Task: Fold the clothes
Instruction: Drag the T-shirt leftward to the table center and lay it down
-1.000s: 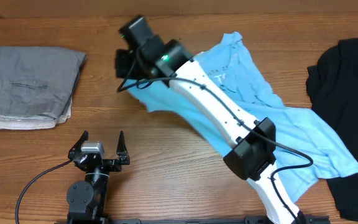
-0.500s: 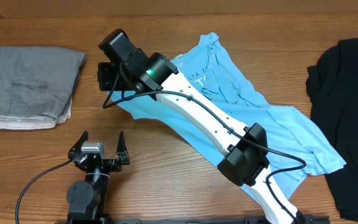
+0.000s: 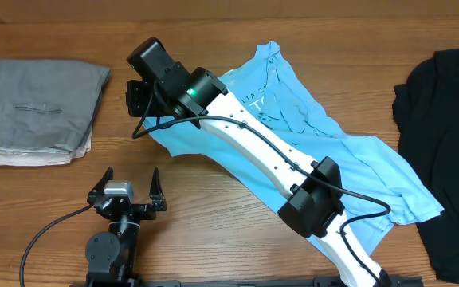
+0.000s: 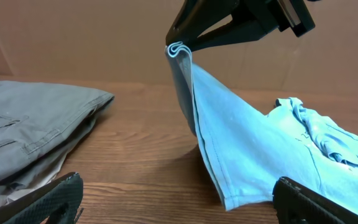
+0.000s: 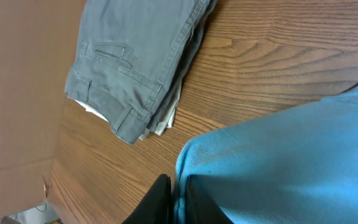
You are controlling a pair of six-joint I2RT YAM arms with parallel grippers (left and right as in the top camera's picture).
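Note:
The light blue T-shirt (image 3: 349,155) lies spread across the middle of the table, lettering partly showing near its top. My right gripper (image 3: 137,97) is shut on a folded edge of the shirt (image 5: 278,162) and holds that edge lifted above the wood at the shirt's left end. In the left wrist view the pinched fold hangs from the right gripper's fingertips (image 4: 185,43) and the cloth (image 4: 247,149) drapes down to the table. My left gripper (image 3: 126,185) stands open near the front edge, nothing between its fingers (image 4: 61,196).
Folded grey trousers (image 3: 38,108) lie at the far left, close to the lifted shirt edge. A black garment (image 3: 449,143) lies at the right edge. Bare wood (image 3: 213,231) separates the left gripper from the shirt.
The right gripper has carried the pinched shirt edge to the left, dragging the whole shirt that way; over the last half second it has held still. The left arm has not moved.

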